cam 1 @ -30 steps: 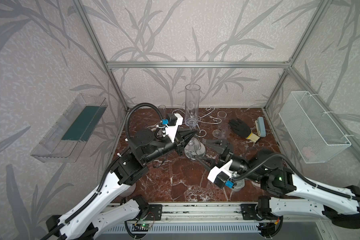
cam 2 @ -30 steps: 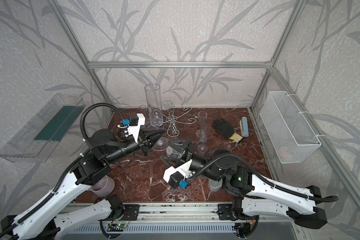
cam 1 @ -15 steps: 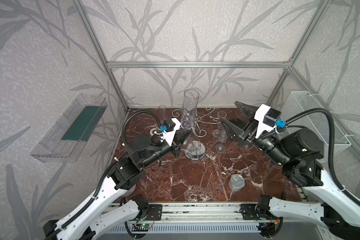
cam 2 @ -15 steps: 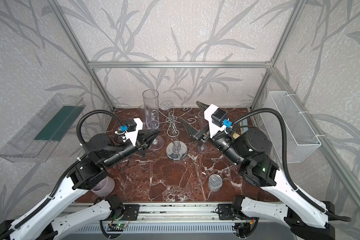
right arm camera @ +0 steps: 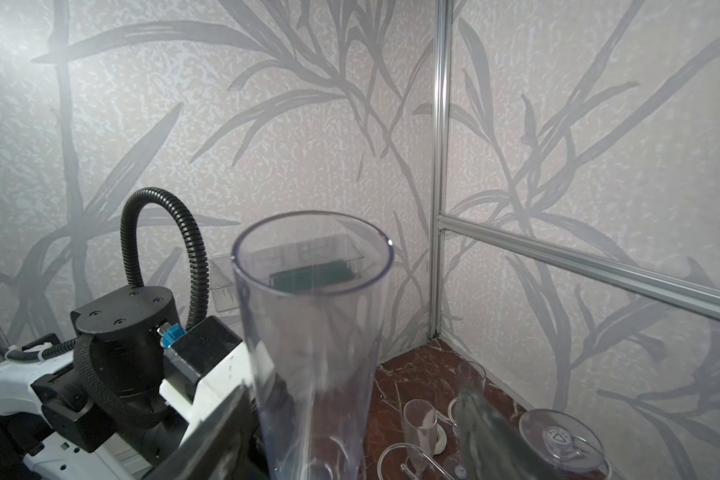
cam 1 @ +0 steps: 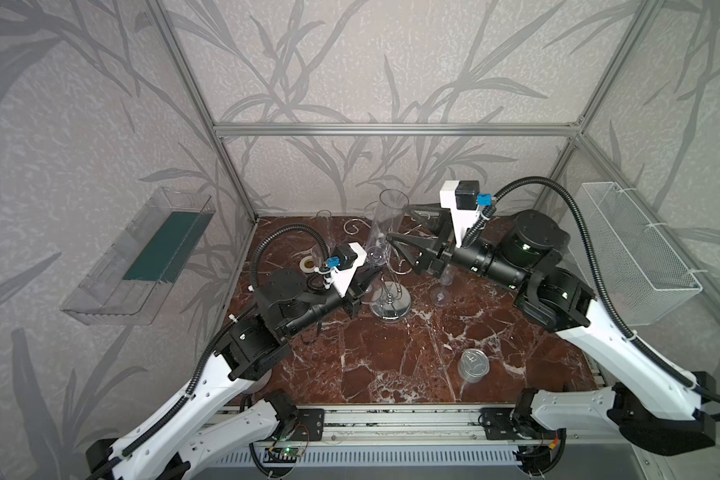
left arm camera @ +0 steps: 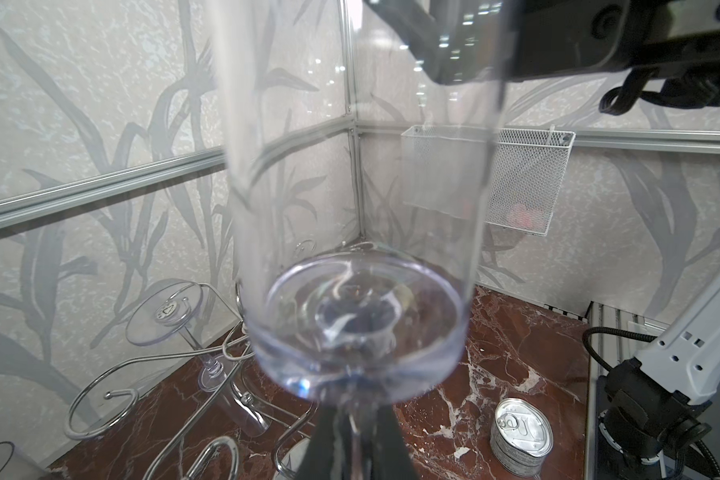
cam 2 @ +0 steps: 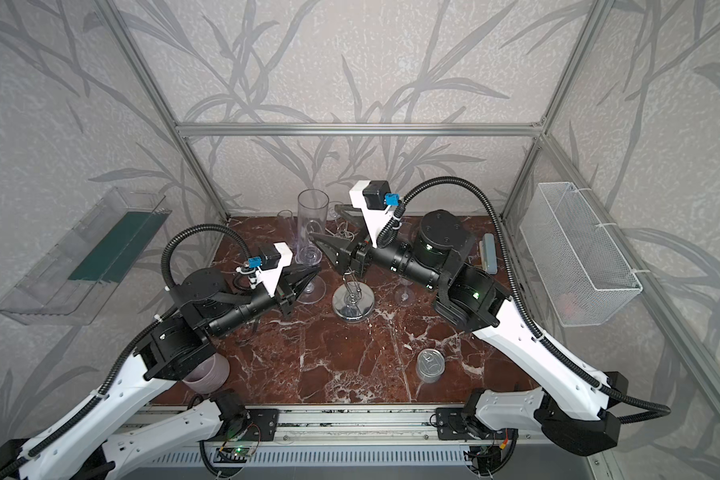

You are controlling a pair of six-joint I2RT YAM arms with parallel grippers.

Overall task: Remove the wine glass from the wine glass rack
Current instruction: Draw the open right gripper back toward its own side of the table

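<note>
- We see the left pincer (cam 2: 313, 275) pinching the stem of the glass (cam 2: 310, 220) just under the bowl. The glass stands upright above its tips.
- The right pincer (cam 2: 324, 221) is spread wide, higher than the left one. It has one finger just beside the bowl and the other clear of it.
- The glass is off the rack (cam 2: 353, 309). The rack's base sits on the bench (cam 2: 308, 365) just beyond the left pincer's tips, beneath the right pincer.
- The glass's foot hangs clear of the bench.
- A can (cam 2: 431, 365) stands well apart from both pincers.
</note>
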